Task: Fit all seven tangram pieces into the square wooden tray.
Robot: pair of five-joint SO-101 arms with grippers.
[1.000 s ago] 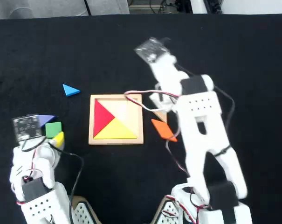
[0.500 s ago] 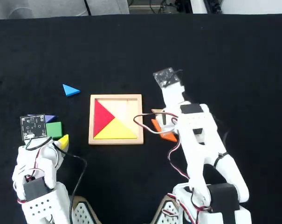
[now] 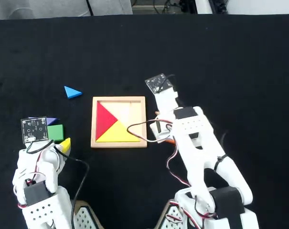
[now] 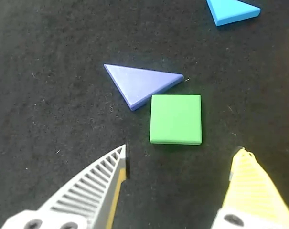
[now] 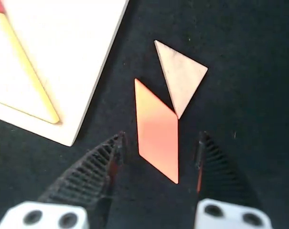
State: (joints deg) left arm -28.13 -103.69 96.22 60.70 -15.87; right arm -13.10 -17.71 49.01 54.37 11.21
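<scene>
After it shifted trayward, right gripper [image 5: 161, 138] (jaws apart) straddles parallelogram [image 5: 156, 129].

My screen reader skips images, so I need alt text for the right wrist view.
The open right gripper hangs over an orange parallelogram on the black table. A pale triangle lies next to it, and a corner of the wooden tray is alongside.
</scene>
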